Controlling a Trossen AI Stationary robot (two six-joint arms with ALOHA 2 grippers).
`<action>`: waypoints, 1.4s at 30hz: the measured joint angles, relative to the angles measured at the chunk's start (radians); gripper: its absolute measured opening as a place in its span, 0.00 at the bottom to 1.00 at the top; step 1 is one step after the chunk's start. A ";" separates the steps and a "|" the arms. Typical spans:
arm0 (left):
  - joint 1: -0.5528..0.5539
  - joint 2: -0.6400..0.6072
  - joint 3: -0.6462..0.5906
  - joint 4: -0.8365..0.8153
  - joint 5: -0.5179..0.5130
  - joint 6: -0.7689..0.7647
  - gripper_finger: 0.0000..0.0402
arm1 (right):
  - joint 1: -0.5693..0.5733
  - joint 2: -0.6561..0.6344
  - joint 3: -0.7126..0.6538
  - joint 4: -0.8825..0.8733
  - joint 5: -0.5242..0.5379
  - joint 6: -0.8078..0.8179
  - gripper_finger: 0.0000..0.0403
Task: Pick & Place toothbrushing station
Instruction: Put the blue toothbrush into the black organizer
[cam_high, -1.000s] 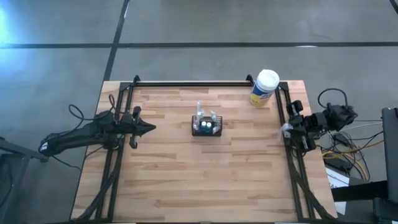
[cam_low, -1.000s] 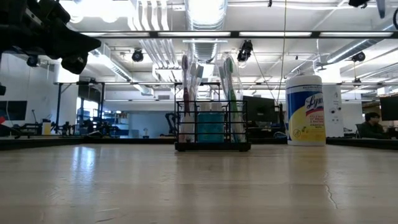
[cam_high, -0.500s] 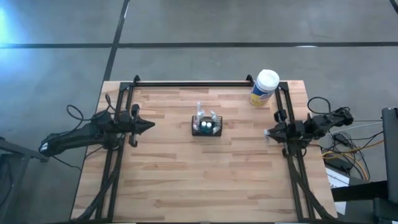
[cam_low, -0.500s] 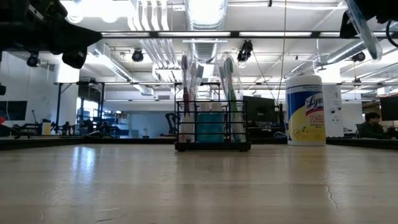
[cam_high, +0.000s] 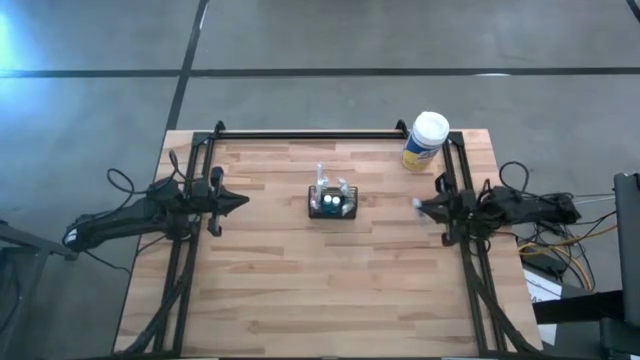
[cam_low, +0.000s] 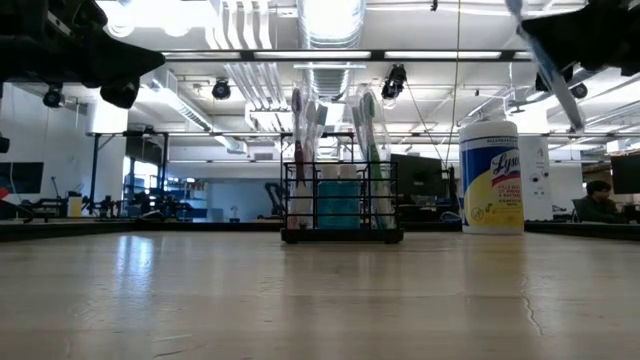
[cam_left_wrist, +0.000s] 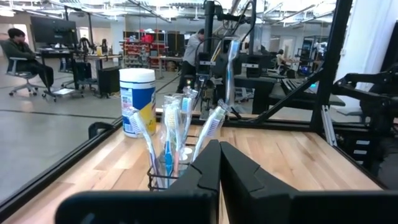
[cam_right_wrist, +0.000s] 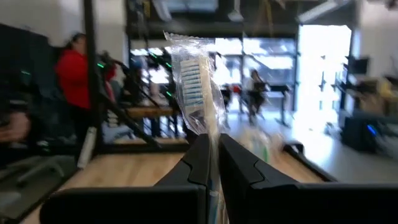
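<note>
The toothbrushing station (cam_high: 332, 203), a small black wire holder with several toothbrushes standing in it, rests on its base at the table's middle; it also shows in the low view (cam_low: 340, 205) and the left wrist view (cam_left_wrist: 163, 177). My right gripper (cam_high: 420, 207) hovers over the table's right part, right of the station, shut on a toothbrush (cam_right_wrist: 196, 81) in a clear wrapper. My left gripper (cam_high: 245, 203) hovers left of the station, shut and empty, pointing level at it. My right gripper pinches the wrapped toothbrush by its handle (cam_right_wrist: 211, 134) between the two fingers, below the bristle head. The fingers come about level from the table's right and lie across the brush. The brush (cam_low: 548, 62) stands nearly upright, head up, slightly tilted, lifted clear of the table.
A canister (cam_high: 427, 140) with a white lid and yellow label stands at the table's far right corner. Black frame rails (cam_high: 190, 250) run along the table's left, right and far edges. Bare wood lies in front of the station. People show in the room beyond.
My right gripper has moved from above the table's right rail a little further in toward the station and come lower, staying shut on the wrapped toothbrush, which has come into the low view at the upper right.
</note>
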 joint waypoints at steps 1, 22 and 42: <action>0.000 0.000 0.000 0.000 0.000 0.003 0.02 | -0.018 0.000 -0.005 0.017 -0.042 -0.008 0.03; 0.000 0.000 0.000 -0.002 0.000 0.015 0.03 | -0.077 0.001 -0.102 0.141 -0.107 0.000 0.03; 0.000 0.000 0.000 -0.012 0.000 0.014 0.02 | -0.077 0.002 -0.102 0.140 -0.086 0.007 0.03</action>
